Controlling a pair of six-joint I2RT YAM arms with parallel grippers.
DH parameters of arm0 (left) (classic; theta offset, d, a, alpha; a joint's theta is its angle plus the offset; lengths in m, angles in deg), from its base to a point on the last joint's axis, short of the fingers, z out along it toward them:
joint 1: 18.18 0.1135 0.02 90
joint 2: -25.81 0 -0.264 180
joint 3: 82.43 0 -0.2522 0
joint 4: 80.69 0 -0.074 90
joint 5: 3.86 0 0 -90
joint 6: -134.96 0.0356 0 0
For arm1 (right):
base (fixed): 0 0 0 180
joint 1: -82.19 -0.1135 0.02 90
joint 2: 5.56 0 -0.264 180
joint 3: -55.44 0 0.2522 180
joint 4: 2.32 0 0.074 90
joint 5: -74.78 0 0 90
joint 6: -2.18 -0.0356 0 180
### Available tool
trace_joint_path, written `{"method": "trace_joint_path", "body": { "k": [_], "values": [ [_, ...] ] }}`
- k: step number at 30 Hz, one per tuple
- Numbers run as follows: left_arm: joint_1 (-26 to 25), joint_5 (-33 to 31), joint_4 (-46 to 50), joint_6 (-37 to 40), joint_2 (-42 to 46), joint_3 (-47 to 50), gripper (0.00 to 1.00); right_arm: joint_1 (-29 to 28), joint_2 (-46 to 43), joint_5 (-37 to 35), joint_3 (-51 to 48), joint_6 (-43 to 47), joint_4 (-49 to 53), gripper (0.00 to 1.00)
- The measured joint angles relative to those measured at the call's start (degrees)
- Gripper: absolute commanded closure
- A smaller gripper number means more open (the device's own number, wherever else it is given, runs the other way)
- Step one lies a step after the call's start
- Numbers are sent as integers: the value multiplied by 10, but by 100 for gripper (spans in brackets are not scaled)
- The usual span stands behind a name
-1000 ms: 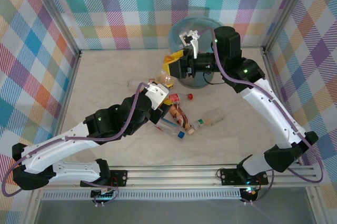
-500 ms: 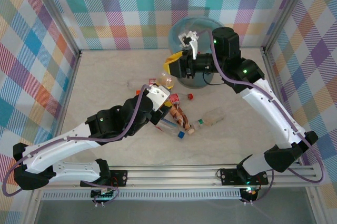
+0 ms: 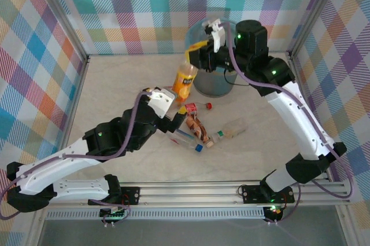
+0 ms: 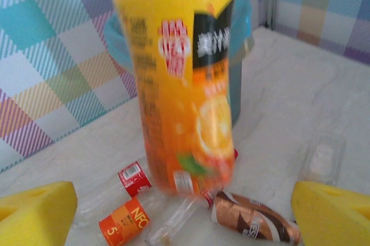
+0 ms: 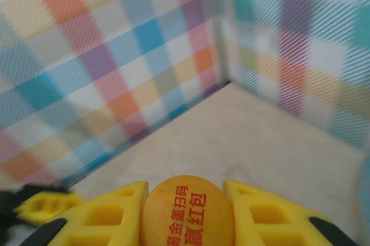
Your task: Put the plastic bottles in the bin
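Beside the bin (image 3: 217,87), a yellow-and-orange bottle (image 3: 184,83), orange cap pinched in the right claw (image 3: 193,55); left claw (image 4: 184,214) wide open.

This is a robotics lab test cell rather than a home or shop. An aluminium frame (image 3: 65,19) boxes in a pale marble-look table (image 3: 115,84), with checked cloth panels (image 3: 133,8) hung as walls. A white left arm (image 3: 69,159) and right arm (image 3: 300,118) are bolted to a slotted metal rail (image 3: 196,191) along the near edge.
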Motion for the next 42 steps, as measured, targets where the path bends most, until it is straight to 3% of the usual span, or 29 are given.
{"method": "trace_joint_path", "body": {
  "k": [8, 14, 21, 28, 42],
  "values": [
    [0, -20, -16, -22, 44, 0, 4, 25, 104, -230, 179, 103, -7, 88],
    [0, -28, -7, -50, 44, 0, 4, 71, 211, -318, 254, 138, 10, 87],
    [0, -38, 6, -80, 41, 0, 4, 119, 289, -313, 253, 122, 72, 80],
    [0, -43, 24, -98, 38, 0, 4, 155, 303, -266, 203, 79, 94, 75],
    [0, -52, 38, -114, 26, 0, 3, 177, 397, -228, 186, 71, 92, 60]
  ]
}}
